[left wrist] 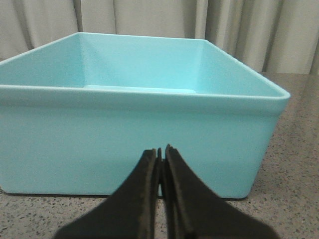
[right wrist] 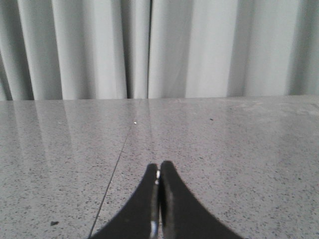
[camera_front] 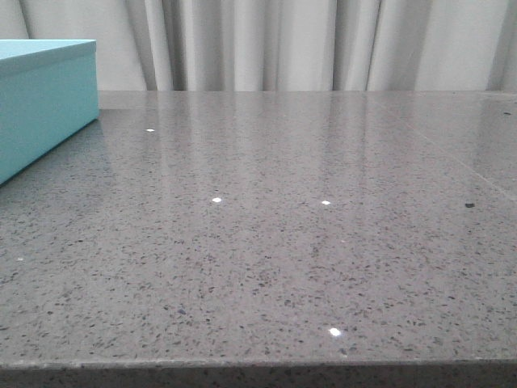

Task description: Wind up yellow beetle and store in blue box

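1. Work surface: a grey speckled stone desk [camera_front: 266, 267] with a glossy finish that reflects several small bright light spots. A thin seam runs across the desk toward its far right corner.
2. Backdrop: a pale pleated curtain [camera_front: 323, 44] hangs behind the far edge of the desk.
3. Blue box [camera_front: 40, 101]: in the front view it stands at the left edge of the desk, toward the far left corner, partly cut off by the frame. The left wrist view shows it as an open container with a rounded rim, smooth walls and nothing visible inside.
4. Left gripper [left wrist: 161, 149]: the two dark fingers are pressed together with only a hairline gap between the tips, and nothing is held between them. The tips point at the near wall of the blue box, close to it; contact with that wall cannot be determined.
5. Right gripper [right wrist: 159, 167]: the fingers are likewise closed tip to tip, with nothing between them. They sit low over bare desk surface, pointing toward the far edge and the curtain.
6. Yellow beetle: not visible in any of the three views, so its position cannot be stated.
7. Debris: a small dark speck [camera_front: 469, 204] lies near the right edge of the desk.
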